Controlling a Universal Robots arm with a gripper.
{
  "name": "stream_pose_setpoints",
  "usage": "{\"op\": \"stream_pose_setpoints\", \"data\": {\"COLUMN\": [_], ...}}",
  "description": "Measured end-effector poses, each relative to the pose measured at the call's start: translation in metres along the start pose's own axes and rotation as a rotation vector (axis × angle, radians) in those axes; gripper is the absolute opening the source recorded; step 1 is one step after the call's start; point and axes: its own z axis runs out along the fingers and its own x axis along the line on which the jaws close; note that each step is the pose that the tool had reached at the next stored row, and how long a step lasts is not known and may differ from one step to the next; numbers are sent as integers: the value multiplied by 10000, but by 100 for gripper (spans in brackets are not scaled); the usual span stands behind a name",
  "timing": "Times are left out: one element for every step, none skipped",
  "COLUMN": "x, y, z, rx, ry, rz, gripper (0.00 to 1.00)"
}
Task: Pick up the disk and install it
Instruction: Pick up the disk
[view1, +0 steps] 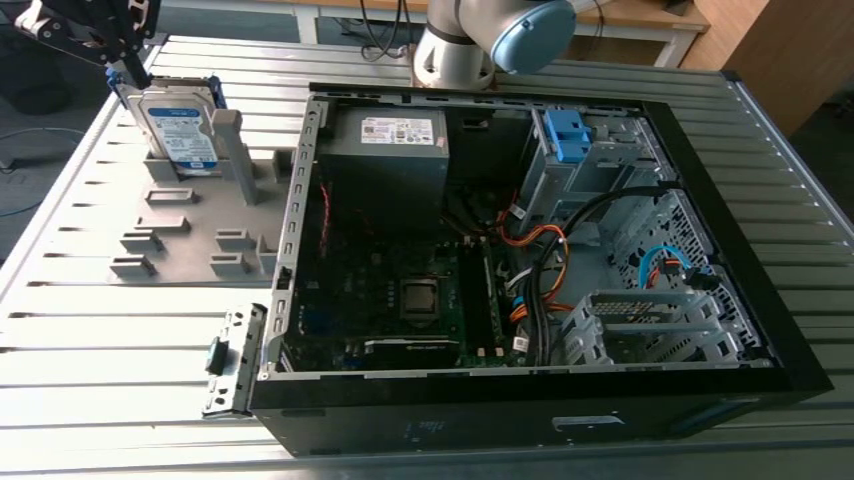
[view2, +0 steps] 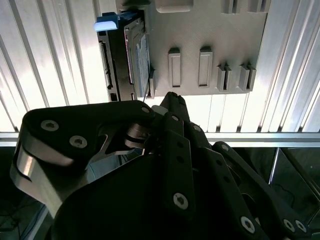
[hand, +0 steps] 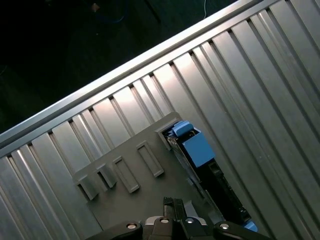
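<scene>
The disk (view1: 180, 125), a silver drive with a white-and-blue label in a blue caddy, stands upright on edge in a grey slotted holder plate (view1: 187, 230) at the exterior view's upper left. My gripper (view1: 131, 72) hangs just above the disk's top edge, apart from it, fingers together with nothing between them. In the second wrist view the fingertips (view2: 170, 97) point toward the holder plate (view2: 210, 30), with the disk (view2: 135, 55) edge-on beside them. In the first wrist view the gripper (hand: 172, 202) sits over the plate (hand: 125, 200) next to the disk (hand: 197, 147).
An open black computer case (view1: 534, 230) lies on the slatted aluminium table (view1: 107, 340), with a power-supply box (view1: 387, 135), a motherboard, orange cables and a drive cage holding a blue bracket (view1: 567, 135). The arm's base (view1: 481, 40) stands behind the case.
</scene>
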Motion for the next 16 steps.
{"op": "stream_pose_setpoints", "data": {"x": [0, 0, 0, 0, 0, 0, 0, 0, 0, 0, 0, 0, 0, 0, 0, 0], "y": [0, 0, 0, 0, 0, 0, 0, 0, 0, 0, 0, 0, 0, 0, 0, 0], "z": [0, 0, 0, 0, 0, 0, 0, 0, 0, 0, 0, 0, 0, 0, 0, 0], "rx": [0, -1, -1, -2, -2, -3, -3, -3, -4, -4, -5, -5, -5, -5, -5, -6], "ry": [0, 1, 1, 2, 2, 2, 2, 3, 3, 3, 4, 4, 4, 5, 4, 6], "rz": [-14, -28, -42, -56, -70, -84, -97, -112, -125, -140, -154, -168, -184, -200, -216, -233], "gripper": [11, 11, 11, 11, 11, 11, 11, 11, 11, 11, 11, 11, 11, 11, 11, 11]}}
